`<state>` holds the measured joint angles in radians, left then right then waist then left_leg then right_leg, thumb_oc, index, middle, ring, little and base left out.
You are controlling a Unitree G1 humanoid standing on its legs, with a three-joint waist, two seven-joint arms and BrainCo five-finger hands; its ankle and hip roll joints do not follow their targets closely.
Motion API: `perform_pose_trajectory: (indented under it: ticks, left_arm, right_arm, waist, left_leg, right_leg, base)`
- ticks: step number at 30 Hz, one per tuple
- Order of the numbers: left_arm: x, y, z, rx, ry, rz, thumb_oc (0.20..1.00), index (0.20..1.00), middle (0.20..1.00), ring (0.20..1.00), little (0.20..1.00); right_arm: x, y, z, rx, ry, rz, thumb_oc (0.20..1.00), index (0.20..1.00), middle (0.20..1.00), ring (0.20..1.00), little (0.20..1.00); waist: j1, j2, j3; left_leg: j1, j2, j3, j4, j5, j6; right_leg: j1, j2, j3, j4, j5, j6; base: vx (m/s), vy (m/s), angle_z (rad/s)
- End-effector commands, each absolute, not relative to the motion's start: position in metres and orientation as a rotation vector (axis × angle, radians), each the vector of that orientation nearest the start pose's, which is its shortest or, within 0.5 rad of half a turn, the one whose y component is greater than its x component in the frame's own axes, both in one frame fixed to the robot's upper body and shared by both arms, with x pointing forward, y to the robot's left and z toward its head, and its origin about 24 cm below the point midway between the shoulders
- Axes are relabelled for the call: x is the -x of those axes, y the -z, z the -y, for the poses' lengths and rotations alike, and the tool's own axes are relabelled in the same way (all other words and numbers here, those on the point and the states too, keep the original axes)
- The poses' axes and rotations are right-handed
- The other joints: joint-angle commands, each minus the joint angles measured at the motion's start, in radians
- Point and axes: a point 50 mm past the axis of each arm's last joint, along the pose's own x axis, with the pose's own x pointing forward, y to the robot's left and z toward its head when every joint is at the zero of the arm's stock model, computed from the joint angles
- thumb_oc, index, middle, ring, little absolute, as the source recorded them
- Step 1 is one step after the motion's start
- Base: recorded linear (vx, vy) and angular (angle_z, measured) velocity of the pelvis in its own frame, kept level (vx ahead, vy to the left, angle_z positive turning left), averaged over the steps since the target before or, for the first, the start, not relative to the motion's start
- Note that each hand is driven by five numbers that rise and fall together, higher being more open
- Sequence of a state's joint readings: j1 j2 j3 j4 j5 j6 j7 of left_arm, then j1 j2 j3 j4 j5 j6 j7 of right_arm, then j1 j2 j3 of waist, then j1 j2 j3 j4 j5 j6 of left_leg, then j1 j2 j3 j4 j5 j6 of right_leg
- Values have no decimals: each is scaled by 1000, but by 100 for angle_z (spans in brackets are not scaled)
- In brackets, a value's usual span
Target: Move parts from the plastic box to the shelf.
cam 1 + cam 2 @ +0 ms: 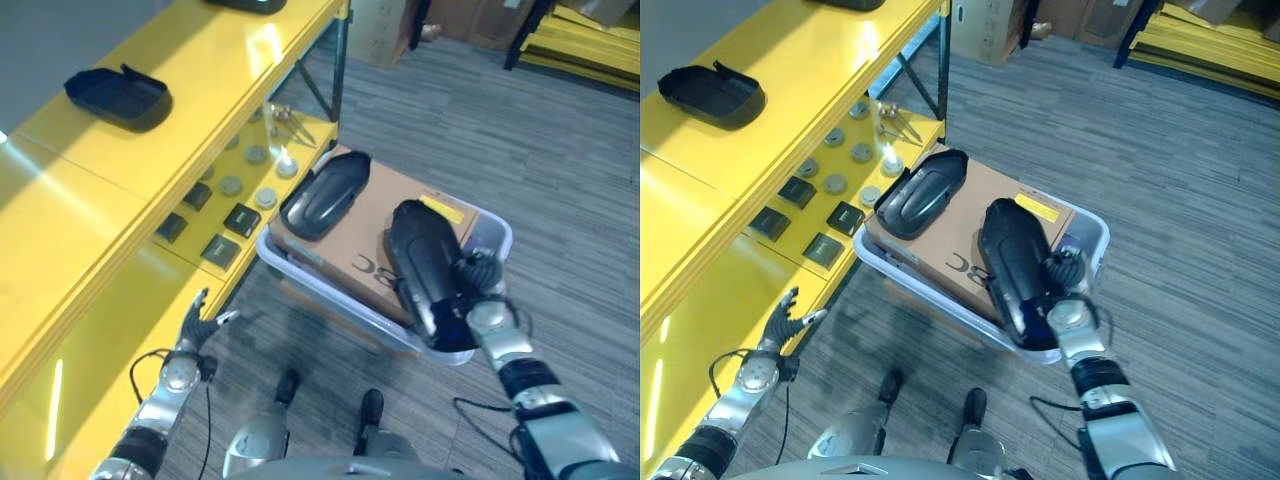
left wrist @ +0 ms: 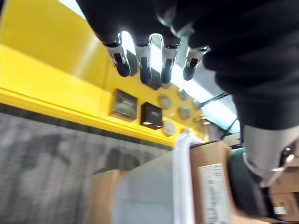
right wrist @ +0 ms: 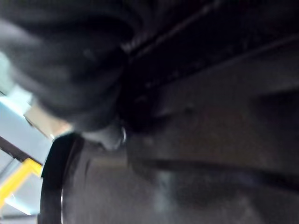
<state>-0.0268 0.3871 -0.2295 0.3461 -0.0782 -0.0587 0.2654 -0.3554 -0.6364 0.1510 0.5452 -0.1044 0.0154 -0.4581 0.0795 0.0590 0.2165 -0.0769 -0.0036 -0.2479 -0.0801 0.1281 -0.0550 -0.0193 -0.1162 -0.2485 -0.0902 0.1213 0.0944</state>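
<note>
While the right robot hand (image 1: pixel 478 300) sits at the near end of a black part (image 1: pixel 425 265) over the plastic box (image 1: pixel 497 232), its fingers grip that part. This part is held above a cardboard carton (image 1: pixel 375 215) filling the box, probably the next one for the shelf. A second part (image 1: pixel 326 194) rests on the carton's far corner, nearer the yellow shelf (image 1: pixel 150 160). A third part (image 1: pixel 117 95) already sits on the shelf top. The left robot hand (image 1: pixel 197 318) hangs low beside the shelf edge, fingers straight and empty, likely held clear.
</note>
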Motion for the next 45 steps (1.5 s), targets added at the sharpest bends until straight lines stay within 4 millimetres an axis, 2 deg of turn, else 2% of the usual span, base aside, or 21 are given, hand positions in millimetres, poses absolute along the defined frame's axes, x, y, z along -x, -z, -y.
perform_pose_trajectory:
  ticks: [1,5,8,13,15,19,28,31,37,45]
  left_arm:
    - [-250,-11,-210,-339,3,-100,1000,1000,1000,1000,1000]
    - [-256,-49,-199,-194,57,61,1000,1000,1000,1000,1000]
    - [-262,-69,-173,-60,153,141,1000,1000,1000,1000,1000]
    - [-276,-78,-136,76,232,157,1000,1000,1000,1000,1000]
    - [-277,-79,-133,78,241,160,1000,1000,1000,1000,1000]
    - [-284,-78,-124,106,234,153,1000,1000,1000,1000,1000]
    - [-287,-86,-115,200,261,166,1000,1000,1000,1000,1000]
    - [-287,-93,-104,297,320,176,1000,1000,1000,1000,1000]
    - [-286,-102,-96,457,396,193,1000,1000,1000,1000,1000]
    - [-282,-108,-97,446,430,235,1000,1000,1000,1000,1000]
  right_arm:
    - [-316,-135,303,991,488,219,200,200,200,200,200]
    - [-307,-178,279,1085,433,468,200,200,200,200,200]
    - [-294,-205,253,1100,417,662,200,200,200,200,200]
    - [-282,-226,211,1008,380,869,200,200,200,200,200]
    - [-281,-228,205,985,360,891,200,200,200,200,200]
    - [-272,-237,178,891,282,998,200,200,200,200,200]
    - [-266,-234,149,781,139,1038,200,200,200,200,200]
    - [-268,-228,136,754,70,1024,200,200,200,200,200]
    - [-271,-219,119,734,-24,996,200,200,200,200,200]
    - [-271,-211,107,718,-119,967,200,200,200,200,200]
  waist:
    - [15,-48,-86]
    - [-11,-64,-123]
    - [-28,-82,-167]
    - [-53,-85,-200]
    - [-56,-85,-204]
    - [-70,-84,-216]
    - [-79,-78,-223]
    - [-81,-78,-225]
    - [-81,-80,-230]
    - [-72,-85,-234]
  left_leg:
    - [3,8,22,24,-106,6]
    - [43,25,41,27,-116,5]
    - [98,48,62,16,-131,6]
    - [154,68,87,6,-142,4]
    - [160,70,91,5,-144,3]
    - [180,75,98,3,-148,1]
    - [195,79,107,1,-150,1]
    - [197,77,108,1,-150,1]
    - [197,76,107,1,-149,0]
    - [193,69,105,2,-148,4]
  right_leg:
    - [71,-78,11,30,-125,76]
    - [95,-71,36,39,-136,71]
    - [130,-56,64,37,-153,63]
    - [163,-43,91,36,-166,56]
    - [167,-42,91,36,-167,55]
    - [181,-38,100,33,-168,53]
    - [189,-38,104,31,-165,51]
    - [192,-37,106,29,-164,50]
    - [193,-38,107,27,-162,50]
    - [192,-44,105,26,-155,51]
  base:
    - [42,-26,-21]
    - [28,-36,-21]
    - [80,-83,-29]
    - [50,-40,-21]
    - [25,-16,-12]
    - [10,-9,-5]
    - [1,-1,-2]
    - [0,0,0]
    - [0,0,0]
    - [0,0,0]
